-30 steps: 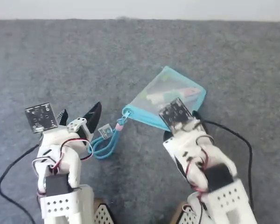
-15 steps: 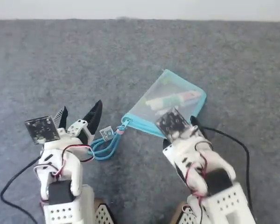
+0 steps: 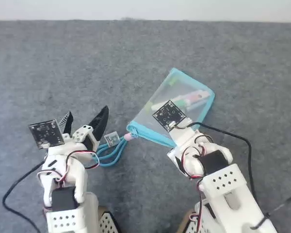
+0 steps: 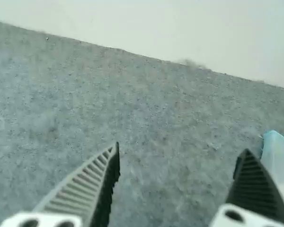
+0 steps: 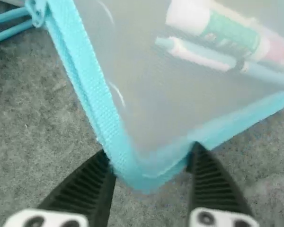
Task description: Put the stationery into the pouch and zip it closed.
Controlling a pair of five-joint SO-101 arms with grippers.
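A translucent pouch (image 3: 184,94) with turquoise trim lies on the grey carpet, its zipper end pointing at the left arm. Inside it I see a white and green glue stick (image 5: 217,30) and a pale pen (image 5: 203,52). A blue cord loop (image 3: 109,151) with a small tag (image 3: 110,139) trails from the zipper end. My right gripper (image 5: 150,150) is open, with its two fingers either side of the pouch's near corner (image 5: 146,175). My left gripper (image 3: 83,121) stands open above the carpet beside the cord, with nothing between its fingers (image 4: 99,179).
Grey carpet (image 3: 87,63) stretches to a pale wall at the far edge. The right arm (image 3: 208,170) and its black cable (image 3: 245,145) sit near the pouch's right side. A turquoise pouch edge (image 4: 279,151) shows beside the left gripper's finger.
The right arm's wrist has swung left and tipped over the pouch, and the pouch's zipper end has shifted slightly nearer. The left arm pulled back a little at first.
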